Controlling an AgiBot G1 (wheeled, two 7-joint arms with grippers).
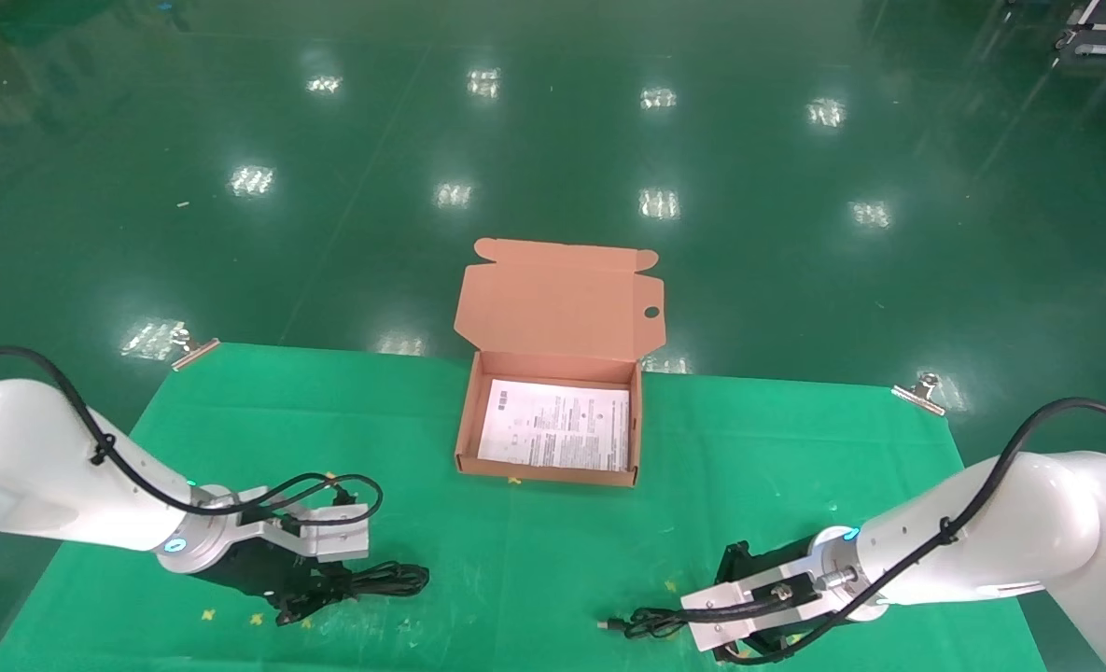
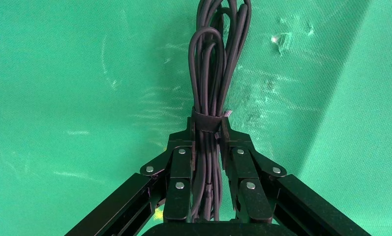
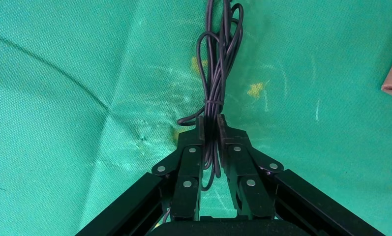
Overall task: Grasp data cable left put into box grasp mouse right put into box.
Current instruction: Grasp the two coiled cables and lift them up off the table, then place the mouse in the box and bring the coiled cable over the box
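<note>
The left gripper [image 1: 329, 588] sits low on the cloth [image 1: 534, 560], the data cable [image 1: 389, 579] lying between its fingers and running out ahead of it. The box [image 1: 553, 471] lies beyond and to its right. The right gripper [image 1: 749, 621] sits across from it, a cord bundle [image 3: 216, 83] trailing from its fingers.

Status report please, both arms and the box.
Left end effector shut on the bundled black data cable. Right end effector shut on thin black mouse cord; mouse body unseen. Open orange-brown cardboard box unobstructed.
</note>
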